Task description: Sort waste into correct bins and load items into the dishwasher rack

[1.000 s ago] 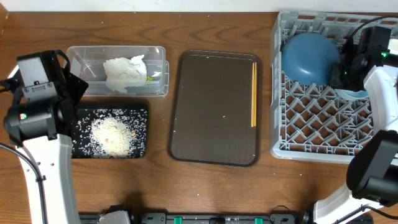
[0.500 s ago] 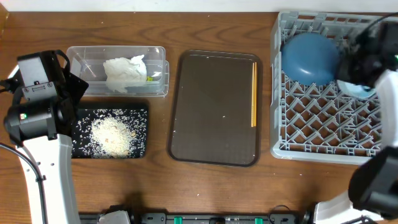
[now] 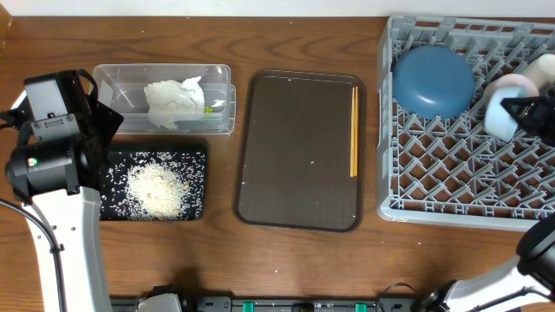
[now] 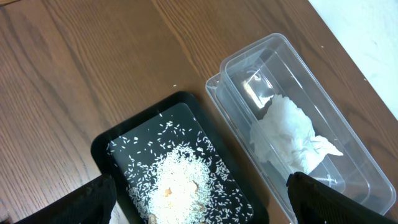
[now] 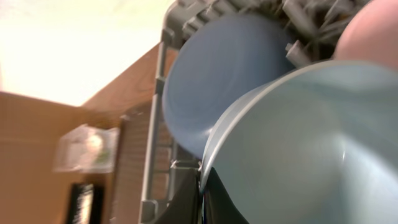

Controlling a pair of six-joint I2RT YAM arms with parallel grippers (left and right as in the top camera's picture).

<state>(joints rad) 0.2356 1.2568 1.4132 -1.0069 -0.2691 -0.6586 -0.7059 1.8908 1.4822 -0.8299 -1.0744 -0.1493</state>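
- Overhead: clear tub (image 3: 113, 82) at the back left of the tabletop (image 3: 303, 35), with the crumpled napkin (image 3: 173, 102) inside and a bit of the wrapper (image 3: 208, 108) by its right end.
- Black tray (image 3: 113, 160) sits just in front of the tub, with the rice (image 3: 156, 186) piled in the middle and loose grains around it.
- Brown serving tray (image 3: 295, 156) is mid-table, with the chopsticks (image 3: 354, 130) lying along its right edge.
- Rack (image 3: 386, 130) is on the right. The dark-blue bowl (image 3: 434, 81) is upside down in its back left part.
- The pinkish bowl (image 3: 513, 84) and the light-blue bowl (image 3: 499, 117) are beside it, over the rack.
- The right gripper (image 3: 522, 117) comes in from the right edge onto the light-blue bowl.
- The left arm (image 3: 52, 165) stands over the left end of the black tray.
- Left wrist: left gripper (image 4: 202, 202) spread wide, with nothing between the fingers (only the tips show at the bottom corners). The rice tray and the tub with the napkin lie below it.
- Right wrist: right gripper pressed together, pinching the rim of the light-blue bowl, which fills most of the view (blurry). The dark-blue bowl and the rack wall are behind it, and the pinkish bowl is at the top right corner.
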